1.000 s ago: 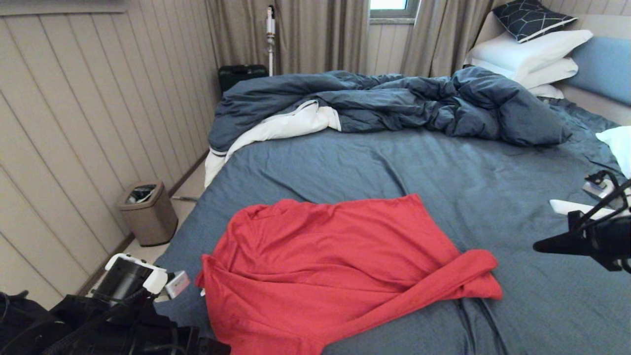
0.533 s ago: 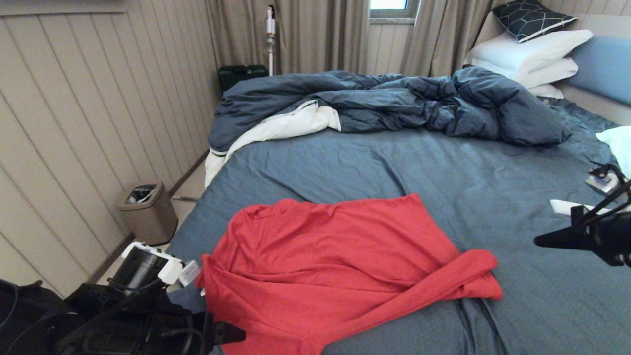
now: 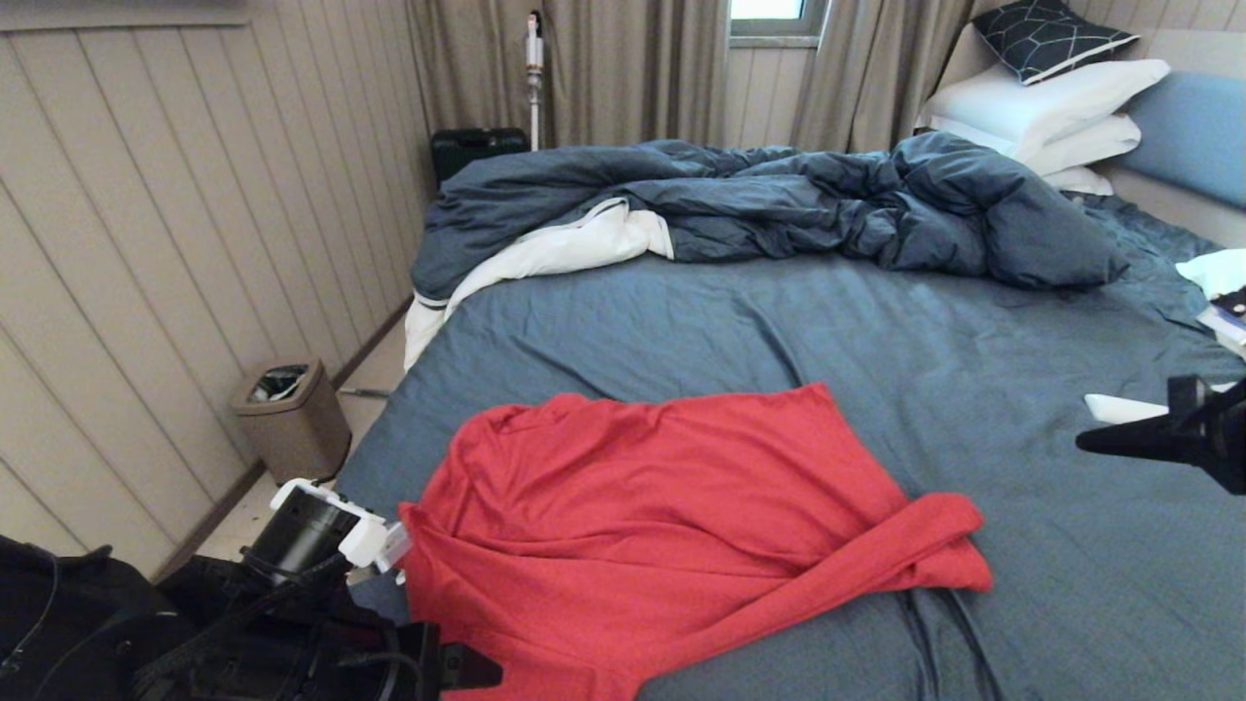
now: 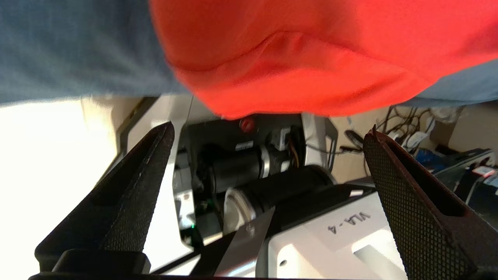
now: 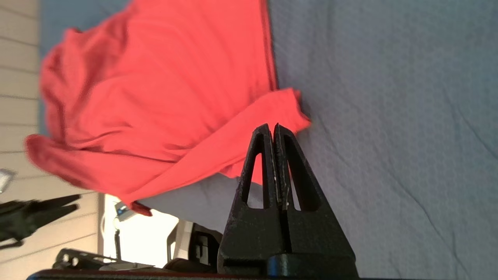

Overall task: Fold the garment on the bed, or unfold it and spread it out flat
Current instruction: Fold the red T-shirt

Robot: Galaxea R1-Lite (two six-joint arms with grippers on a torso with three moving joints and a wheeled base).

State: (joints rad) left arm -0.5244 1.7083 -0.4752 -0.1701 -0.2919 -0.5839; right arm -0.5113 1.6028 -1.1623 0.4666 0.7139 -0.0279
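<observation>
Left gripper [image 4: 268, 132] advanced to garment [image 3: 672, 526] edge, fingers [image 4: 128, 194] spread.

You have a plain bright red garment [image 3: 662, 526], no print showing, on the bed's [image 3: 876, 331] blue-grey sheet. The duvet [image 3: 779, 204] is dark blue with a white underside. You see 2 white pillows [image 3: 1051, 117] under a navy cushion [image 3: 1051, 34] with thin pale geometric lines. Both pincers, left [image 4: 268, 132] and right [image 5: 272, 130], are black. The bin [image 3: 292, 424] is brown, the curtains [image 3: 604, 68] beige-grey.
</observation>
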